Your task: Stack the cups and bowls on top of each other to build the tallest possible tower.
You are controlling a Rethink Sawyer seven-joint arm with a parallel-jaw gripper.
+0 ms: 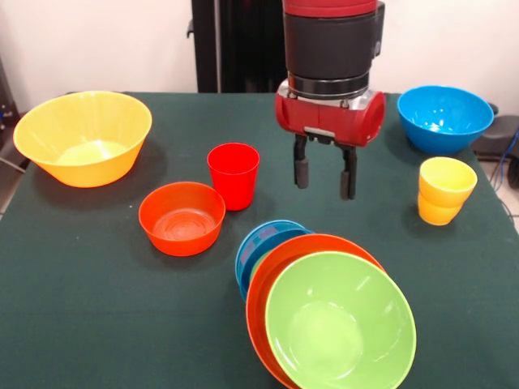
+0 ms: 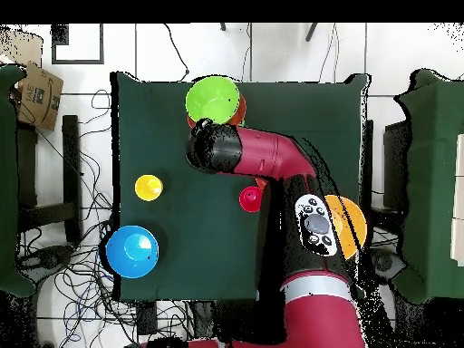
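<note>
My gripper [image 1: 324, 178] hangs open and empty above the middle of the table, just behind the tower. The tower [image 1: 324, 312] is a tilted nested pile at the front: a green bowl [image 1: 340, 324] in a red-orange bowl [image 1: 280, 271], with a small blue bowl [image 1: 261, 241] behind. The red cup [image 1: 233, 174] stands upright left of my gripper. A small red-orange bowl [image 1: 182, 217] sits beside it. The yellow cup [image 1: 444, 190] stands at the right. In the overhead view my arm hides the gripper; the green bowl [image 2: 213, 100], red cup [image 2: 249, 198] and yellow cup [image 2: 149, 188] show.
A large orange-yellow bowl [image 1: 83, 138] sits at the back left and a large blue bowl [image 1: 444, 118] at the back right, also seen in the overhead view [image 2: 132, 251]. The dark green table [image 1: 97, 316] ends close behind both. Cables lie on the floor around it.
</note>
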